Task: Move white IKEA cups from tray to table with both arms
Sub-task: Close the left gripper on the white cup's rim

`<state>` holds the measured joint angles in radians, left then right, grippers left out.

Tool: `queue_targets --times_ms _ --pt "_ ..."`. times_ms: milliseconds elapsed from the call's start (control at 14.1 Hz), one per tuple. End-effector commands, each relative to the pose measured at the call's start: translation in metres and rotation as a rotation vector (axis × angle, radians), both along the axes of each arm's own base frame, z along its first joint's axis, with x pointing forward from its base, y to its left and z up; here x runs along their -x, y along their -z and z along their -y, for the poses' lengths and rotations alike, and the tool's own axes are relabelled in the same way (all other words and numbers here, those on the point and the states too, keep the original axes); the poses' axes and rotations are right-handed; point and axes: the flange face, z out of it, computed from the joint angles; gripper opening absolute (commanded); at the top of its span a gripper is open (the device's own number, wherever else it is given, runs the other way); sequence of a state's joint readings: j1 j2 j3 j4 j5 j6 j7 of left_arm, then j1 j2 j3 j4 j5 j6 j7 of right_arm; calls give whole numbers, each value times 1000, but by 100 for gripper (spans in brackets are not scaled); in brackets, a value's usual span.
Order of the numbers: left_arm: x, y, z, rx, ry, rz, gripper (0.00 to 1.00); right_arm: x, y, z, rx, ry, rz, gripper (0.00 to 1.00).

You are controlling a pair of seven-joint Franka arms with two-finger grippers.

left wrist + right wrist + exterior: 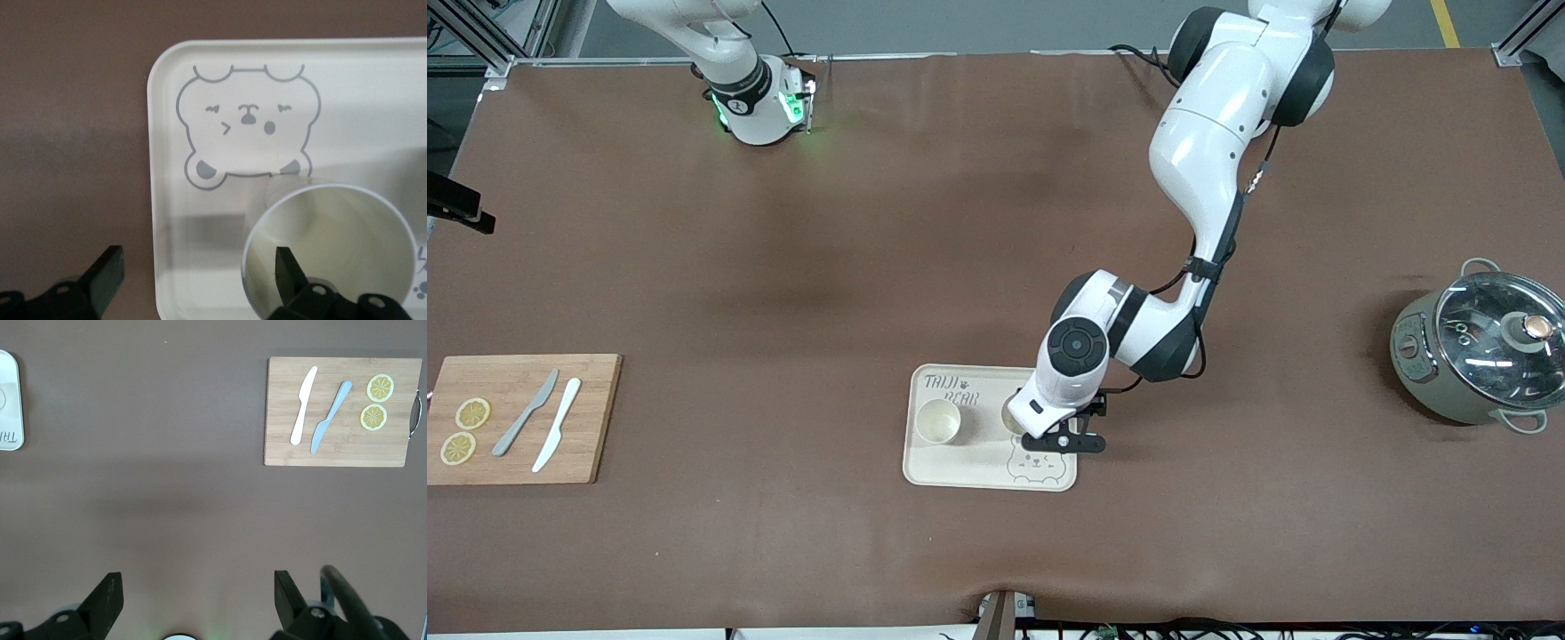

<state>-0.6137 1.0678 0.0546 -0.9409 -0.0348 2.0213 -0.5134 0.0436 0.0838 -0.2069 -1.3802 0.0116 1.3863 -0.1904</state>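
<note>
Two white IKEA cups stand upright on the cream bear-printed tray point(960, 464). One cup point(938, 420) stands in the open toward the right arm's end of the tray. The other cup point(1009, 414) is partly hidden under the left arm's wrist. My left gripper point(1064, 441) is low over the tray's edge and open. In the left wrist view point(198, 260), one finger shows over that cup's mouth point(347, 240) and the other finger over the bare table beside the tray point(360, 100). My right gripper point(198, 583) is open and empty, high over the table by its own base, where the right arm waits.
A wooden cutting board point(516, 418) with two knives and two lemon slices lies at the right arm's end; it also shows in the right wrist view point(340, 413). A grey pot point(1480, 351) with a glass lid stands at the left arm's end.
</note>
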Motion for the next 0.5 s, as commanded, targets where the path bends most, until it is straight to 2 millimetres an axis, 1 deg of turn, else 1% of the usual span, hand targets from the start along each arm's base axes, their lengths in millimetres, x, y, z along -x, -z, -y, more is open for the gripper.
queue_targets --times_ms 0,142,283,425 --pt "4 -11 3 2 -22 -30 100 4 -2 -4 21 7 -5 100" --pt "5 -15 3 1 -22 -32 85 4 -2 -4 21 8 -5 100" --pt "4 -16 4 5 -23 -31 63 4 -2 -4 21 7 -5 100" --pt "4 -17 3 7 -23 -30 34 4 -2 -3 21 10 -5 100"
